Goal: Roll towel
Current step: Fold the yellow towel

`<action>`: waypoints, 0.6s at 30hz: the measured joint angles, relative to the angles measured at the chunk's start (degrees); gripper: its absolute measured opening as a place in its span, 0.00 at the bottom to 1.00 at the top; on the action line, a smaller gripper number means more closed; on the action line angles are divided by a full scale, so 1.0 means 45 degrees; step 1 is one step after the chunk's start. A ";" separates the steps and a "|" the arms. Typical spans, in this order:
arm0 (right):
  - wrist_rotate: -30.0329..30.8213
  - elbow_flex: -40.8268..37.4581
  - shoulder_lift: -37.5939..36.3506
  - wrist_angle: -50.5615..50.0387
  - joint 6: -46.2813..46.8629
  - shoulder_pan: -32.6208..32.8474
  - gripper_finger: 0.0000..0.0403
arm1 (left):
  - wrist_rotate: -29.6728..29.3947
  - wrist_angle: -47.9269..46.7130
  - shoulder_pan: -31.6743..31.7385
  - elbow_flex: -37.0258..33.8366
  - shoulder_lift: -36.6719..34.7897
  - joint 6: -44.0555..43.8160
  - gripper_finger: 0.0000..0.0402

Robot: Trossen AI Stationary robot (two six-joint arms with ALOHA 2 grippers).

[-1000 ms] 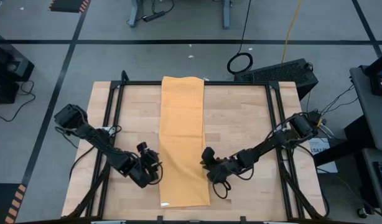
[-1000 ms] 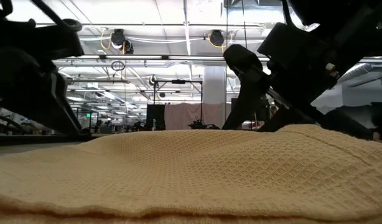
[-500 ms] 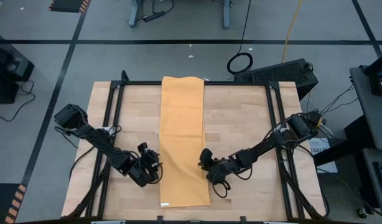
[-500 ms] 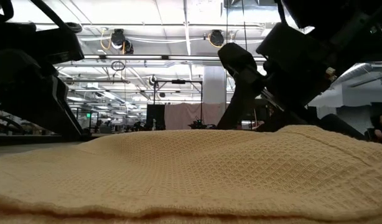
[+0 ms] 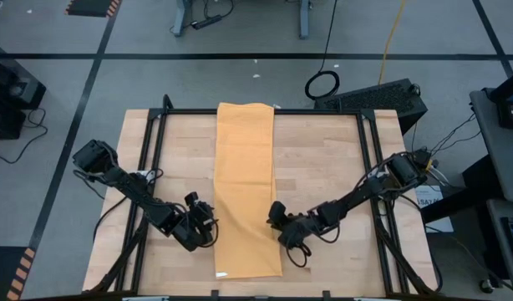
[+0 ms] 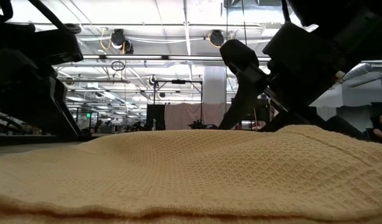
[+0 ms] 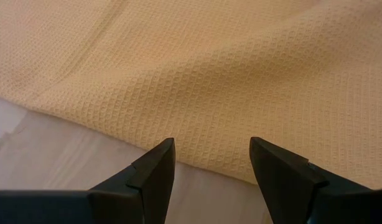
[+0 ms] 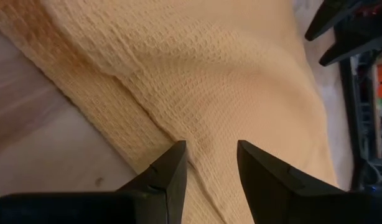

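Down the middle of the tabletop (image 5: 323, 176) lies the towel (image 5: 246, 184), a long mustard-yellow strip folded narrow, its long axis running from the far edge of the table to the near one, with a small white tag (image 5: 222, 274) at the near end. Both arms crouch low on either side of that near stretch: the left gripper (image 5: 208, 224) sits just off the towel's left edge, the right gripper (image 5: 280, 219) at the right edge, perhaps a touch over it. Each points inward at the cloth, so the towel lies between them, dead ahead of both. In the left wrist view the fingers (image 7: 155, 174) stand well apart with the towel's edge just beyond them and bare wood underneath; they hold nothing. The right fingers (image 8: 172, 171) are parted more narrowly, straddling the folded hem (close, though I see no cloth pinched between them). Neither arm is clearly nearer; they look about evenly matched. My guess is the roll has not begun, since the strip lies flat along its whole length.
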 joint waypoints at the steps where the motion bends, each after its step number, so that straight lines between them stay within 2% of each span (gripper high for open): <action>1: -0.0209 0.0000 0.0004 0.0000 0.0005 -0.0054 0.33 | 0.0000 0.0000 -0.0001 0.0000 0.0000 0.0005 0.53; 8: -0.1047 0.0029 0.0202 0.0096 0.0000 -0.0361 0.33 | 0.0000 0.0000 -0.0001 0.0000 0.0000 0.0000 0.53; 14: -0.1091 0.0019 0.0223 0.0155 0.0032 -0.0407 0.32 | 0.0022 -0.0005 0.0001 0.0000 0.0000 0.0000 0.53; 18: -0.1254 0.0015 0.0233 0.0199 0.0032 -0.0418 0.24 | 0.0039 -0.0005 0.0004 0.0000 0.0000 -0.0004 0.53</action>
